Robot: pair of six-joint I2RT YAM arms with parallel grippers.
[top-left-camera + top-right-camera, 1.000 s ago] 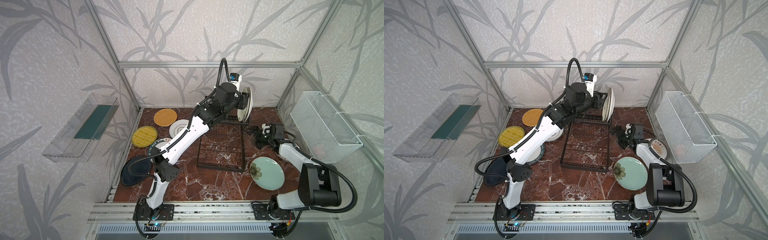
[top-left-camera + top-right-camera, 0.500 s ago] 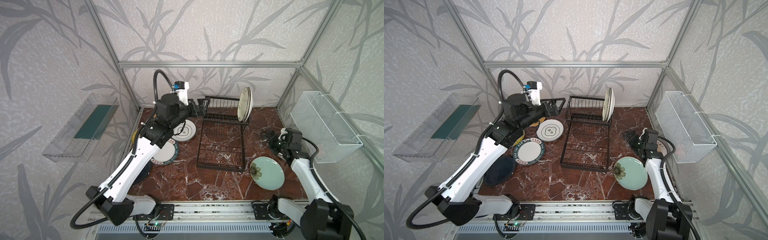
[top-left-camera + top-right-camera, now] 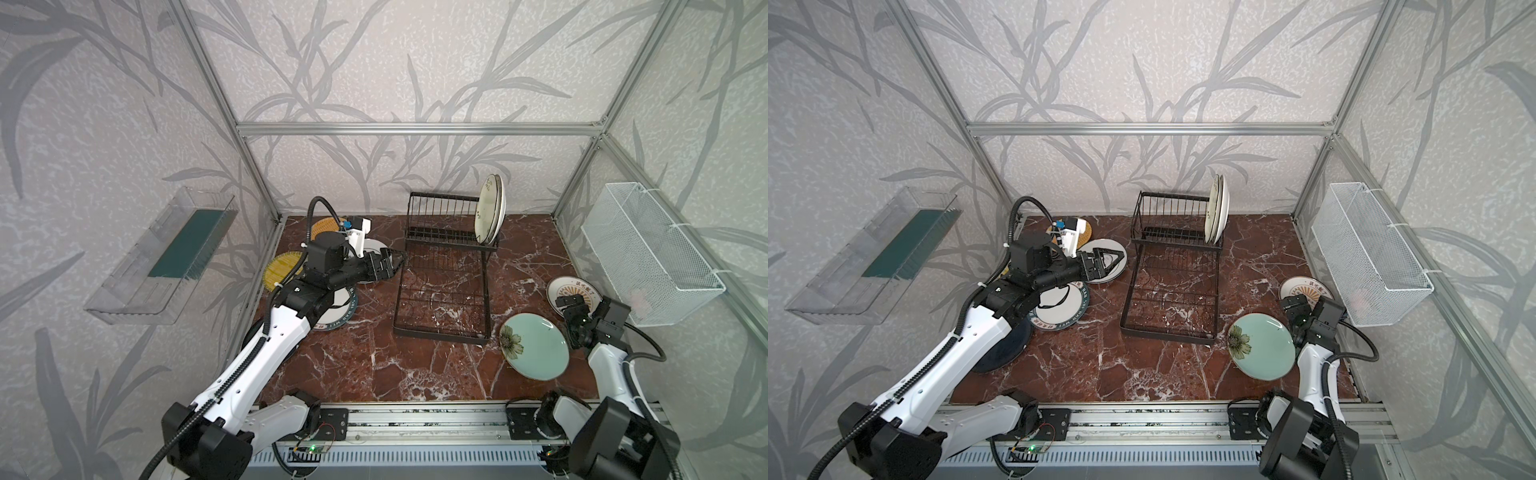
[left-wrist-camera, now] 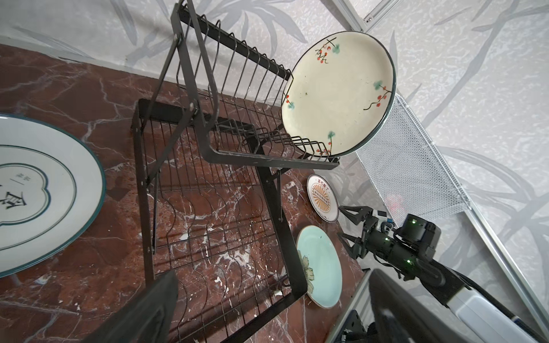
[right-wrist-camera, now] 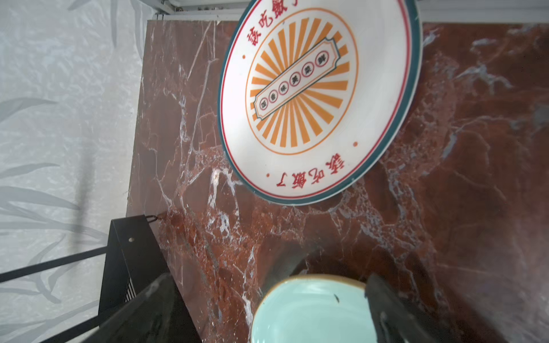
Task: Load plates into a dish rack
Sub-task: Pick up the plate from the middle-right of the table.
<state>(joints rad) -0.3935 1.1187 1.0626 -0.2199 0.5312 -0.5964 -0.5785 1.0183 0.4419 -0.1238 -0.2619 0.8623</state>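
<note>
Our right gripper (image 3: 571,302), jaws spread and empty, hovers near the counter's (image 3: 374,365) right edge over the far rim of the teal plate (image 3: 534,347), which lies flat just nearer. The sunburst plate (image 3: 559,286) lies just beyond. Our left gripper (image 3: 395,266), also spread, waits across the dish rack (image 3: 440,291), well apart.

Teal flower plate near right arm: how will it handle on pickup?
The teal plate looks glazed and rigid: probably slippery, breakable if dropped. Lying flat on the marble top, its low rim likely offers little grip; pushed, it should slide, not roll.
</note>
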